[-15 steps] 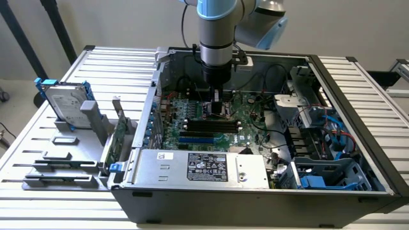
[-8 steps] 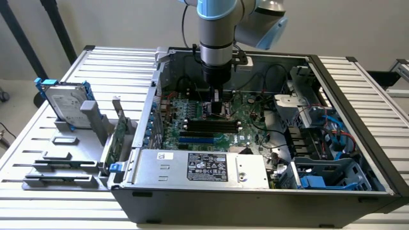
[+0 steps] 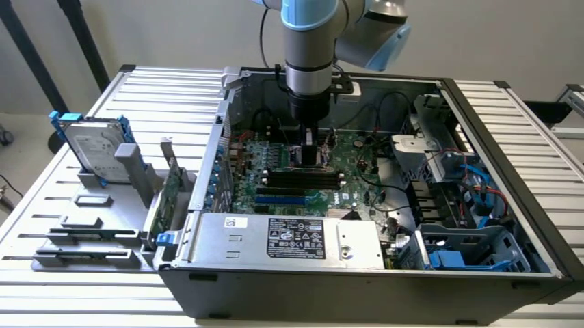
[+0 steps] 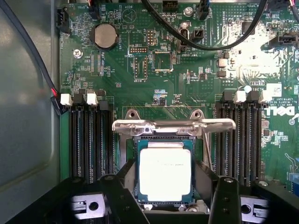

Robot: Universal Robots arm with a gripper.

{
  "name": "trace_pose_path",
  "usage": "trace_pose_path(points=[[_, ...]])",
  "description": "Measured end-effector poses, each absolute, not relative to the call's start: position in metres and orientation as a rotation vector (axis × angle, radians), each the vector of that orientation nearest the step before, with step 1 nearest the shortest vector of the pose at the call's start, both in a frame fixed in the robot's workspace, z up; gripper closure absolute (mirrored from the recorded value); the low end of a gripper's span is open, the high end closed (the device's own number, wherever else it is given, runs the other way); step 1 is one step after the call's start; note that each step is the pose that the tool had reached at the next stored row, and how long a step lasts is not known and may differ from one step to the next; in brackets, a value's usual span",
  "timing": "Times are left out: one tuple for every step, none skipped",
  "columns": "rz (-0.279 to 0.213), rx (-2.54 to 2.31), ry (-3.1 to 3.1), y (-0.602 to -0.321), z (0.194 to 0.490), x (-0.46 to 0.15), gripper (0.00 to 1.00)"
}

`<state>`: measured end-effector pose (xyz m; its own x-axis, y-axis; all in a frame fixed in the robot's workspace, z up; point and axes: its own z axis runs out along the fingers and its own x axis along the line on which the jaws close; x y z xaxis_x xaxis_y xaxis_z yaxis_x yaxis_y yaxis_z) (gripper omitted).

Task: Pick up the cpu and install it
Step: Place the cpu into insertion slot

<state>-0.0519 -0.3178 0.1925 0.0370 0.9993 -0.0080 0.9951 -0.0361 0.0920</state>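
Wrist view: the fingers (image 4: pixel 224 198) stand spread, one on each side of the cpu (image 4: pixel 166 173), which lies flat in its socket between them, gripped by its edges. Just beyond it sits the metal retention frame (image 4: pixel 173 125), not over the chip, with memory slots (image 4: pixel 88 140) flanking. Seating looks done and release not yet begun. Whatever follows calls for leaving the chip undisturbed.

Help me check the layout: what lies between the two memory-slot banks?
The cpu and a silver retention bracket beside it, in the wrist view.
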Motion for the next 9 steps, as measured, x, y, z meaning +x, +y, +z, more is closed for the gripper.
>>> trace_pose_path(points=[[0.089, 2.209, 2.129, -0.3178, 0.1925, -0.0519, 0.4], [0.089, 2.209, 2.129, -0.3178, 0.1926, -0.0519, 0.4], [0.089, 2.209, 2.129, -0.3178, 0.1929, -0.0519, 0.4], [0.089, 2.209, 2.129, -0.3177, 0.1937, -0.0518, 0.4], [0.089, 2.209, 2.129, -0.3177, 0.1947, -0.0519, 0.4], [0.089, 2.209, 2.129, -0.3177, 0.196, -0.0519, 0.4], [0.089, 2.209, 2.129, -0.3177, 0.1973, -0.0519, 0.4], [0.089, 2.209, 2.129, -0.3177, 0.1983, -0.0518, 0.4], [0.089, 2.209, 2.129, -0.3177, 0.1994, -0.0519, 0.4]])
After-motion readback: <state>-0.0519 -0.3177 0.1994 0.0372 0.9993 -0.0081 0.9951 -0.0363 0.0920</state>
